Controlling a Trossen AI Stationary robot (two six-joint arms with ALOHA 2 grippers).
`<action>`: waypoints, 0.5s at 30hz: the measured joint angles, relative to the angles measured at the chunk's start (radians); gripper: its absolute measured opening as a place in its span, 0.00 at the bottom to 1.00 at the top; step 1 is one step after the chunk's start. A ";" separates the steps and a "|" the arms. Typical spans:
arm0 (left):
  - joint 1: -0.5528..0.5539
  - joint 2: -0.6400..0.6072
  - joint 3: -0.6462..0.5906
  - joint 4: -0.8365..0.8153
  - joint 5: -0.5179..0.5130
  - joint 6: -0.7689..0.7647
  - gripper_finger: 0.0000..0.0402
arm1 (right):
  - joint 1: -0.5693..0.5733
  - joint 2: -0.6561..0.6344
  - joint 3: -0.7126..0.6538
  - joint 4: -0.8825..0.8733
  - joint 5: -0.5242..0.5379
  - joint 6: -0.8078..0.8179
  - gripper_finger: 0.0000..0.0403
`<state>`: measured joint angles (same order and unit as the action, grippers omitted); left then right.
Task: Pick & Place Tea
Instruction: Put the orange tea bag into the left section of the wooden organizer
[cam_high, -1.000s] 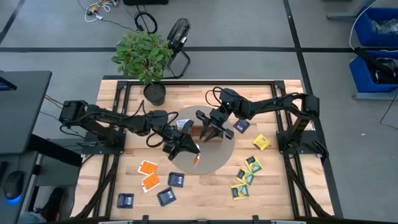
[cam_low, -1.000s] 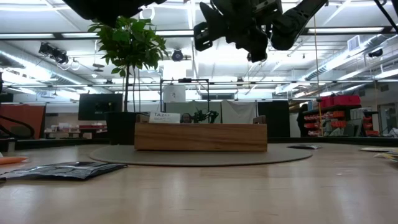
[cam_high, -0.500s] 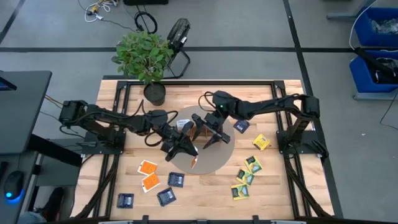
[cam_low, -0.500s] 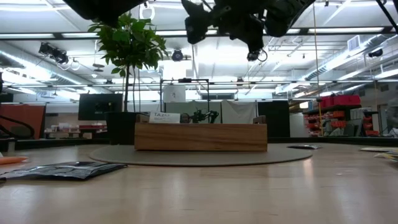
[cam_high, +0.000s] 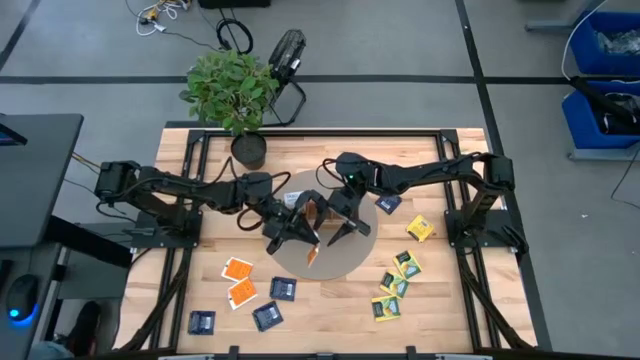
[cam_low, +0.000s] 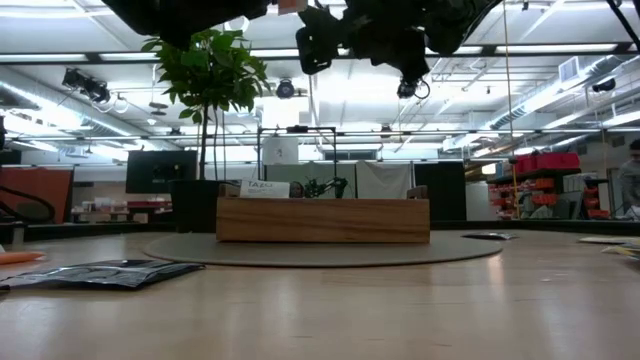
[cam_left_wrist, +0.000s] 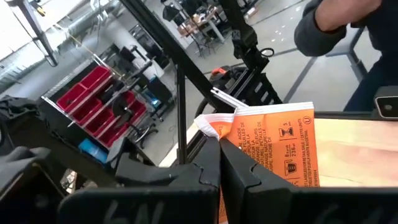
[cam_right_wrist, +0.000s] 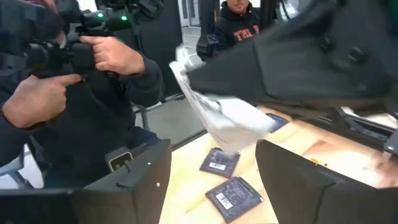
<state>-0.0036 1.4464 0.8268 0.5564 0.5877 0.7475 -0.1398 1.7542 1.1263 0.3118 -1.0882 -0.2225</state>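
Observation:
My left gripper (cam_high: 303, 236) hangs over the round grey mat and is shut on one tea packet (cam_left_wrist: 273, 143), orange on one face and pale on the face seen in the right wrist view (cam_right_wrist: 227, 124). My right gripper (cam_high: 338, 228) is open right beside it. Its two fingers (cam_right_wrist: 292, 180) stand on either side of the held packet, apart from it. The long wooden tray (cam_low: 322, 220) rests on the mat below both arms, with a white-faced packet (cam_low: 262, 188) standing in its left end. My left gripper pinches the orange packet between its two fingers at one side edge (cam_left_wrist: 219, 148). The rest of the packet sticks out past the fingertips. It is lifted clear, high above the mat and tray.
Loose packets lie on the table: orange (cam_high: 238, 270) and dark blue (cam_high: 283, 289) near the left front, yellow-green (cam_high: 405, 265) at the right front, one blue (cam_high: 388, 203) by the mat. A potted plant (cam_high: 233, 90) stands at the far edge. People (cam_right_wrist: 93, 93) stand beside the table.
My right gripper has moved slightly toward the table's near side, still close beside my left gripper, and has opened wider. My left gripper has kept its hold on the packet and stayed almost in place.

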 joint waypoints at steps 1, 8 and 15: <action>0.000 0.000 0.000 0.000 0.013 -0.004 0.00 | 0.000 0.000 0.000 -0.004 -0.008 -0.003 0.59; 0.003 0.000 0.000 -0.002 0.064 -0.029 0.00 | 0.005 0.000 0.000 -0.032 -0.064 -0.049 0.54; -0.002 0.000 0.000 -0.001 0.081 -0.049 0.00 | -0.001 0.000 0.000 -0.034 0.001 -0.046 0.49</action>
<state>-0.0061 1.4464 0.8268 0.5553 0.6687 0.6987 -0.1406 1.7542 1.1263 0.2775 -1.0875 -0.2689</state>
